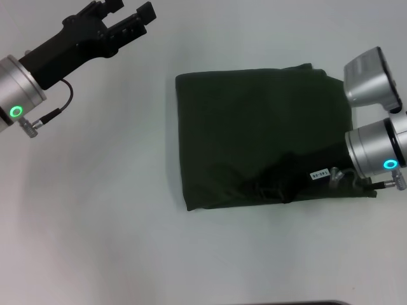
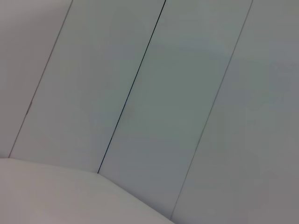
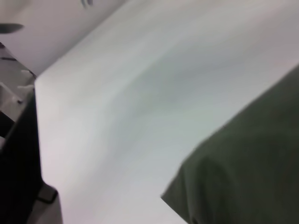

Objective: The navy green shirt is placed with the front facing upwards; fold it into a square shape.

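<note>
The navy green shirt (image 1: 254, 133) lies folded into a rough rectangle on the white table (image 1: 95, 210), right of centre, with its plain fabric up. Its near edge is nearly straight. My right gripper (image 1: 289, 184) reaches in from the right edge and lies low over the middle of that near edge, black against the dark cloth. In the right wrist view one corner of the shirt (image 3: 243, 168) shows on the table. My left gripper (image 1: 131, 9) hangs open at the far left, well away from the shirt, with nothing in it.
The white table top (image 3: 140, 93) surrounds the shirt on all sides. The right wrist view shows a table edge (image 3: 36, 130) with dark objects beyond it. Only pale wall panels (image 2: 154, 93) appear in the left wrist view.
</note>
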Motion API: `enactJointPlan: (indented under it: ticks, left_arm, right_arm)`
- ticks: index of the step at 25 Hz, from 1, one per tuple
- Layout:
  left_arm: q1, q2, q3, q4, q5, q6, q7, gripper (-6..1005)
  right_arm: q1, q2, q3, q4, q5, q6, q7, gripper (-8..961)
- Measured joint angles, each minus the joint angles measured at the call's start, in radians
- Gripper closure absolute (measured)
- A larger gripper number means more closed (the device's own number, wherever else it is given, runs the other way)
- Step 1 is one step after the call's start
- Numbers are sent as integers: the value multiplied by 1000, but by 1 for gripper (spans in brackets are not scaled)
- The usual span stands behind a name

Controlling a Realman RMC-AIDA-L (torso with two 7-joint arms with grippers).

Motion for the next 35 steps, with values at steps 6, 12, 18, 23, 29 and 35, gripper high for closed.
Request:
enactJointPlan:
  ticks: [6,12,18,23,29,35]
  left_arm:
    - [0,0,0,0,0,-1,1,114]
    - [0,0,1,0,-6,7,1,114]
    - [0,-1,2,0,-11,7,1,115]
    - [2,-2,1,0,-11,8,1,115]
    - [1,-2,3,0,-11,7,1,114]
    - [9,1,0,0,-15,8,1,115]
  right_arm:
    - [6,-2,-5,-44,68,-62,-18,902]
    - [63,7,-47,-20,74,-31,-9,903]
    - [111,10,-117,54,76,50,-4,903]
    - [125,11,-219,80,74,148,63,903]
    - [104,6,-236,56,139,113,20,904]
    - [49,0,-221,-46,241,28,-16,900]
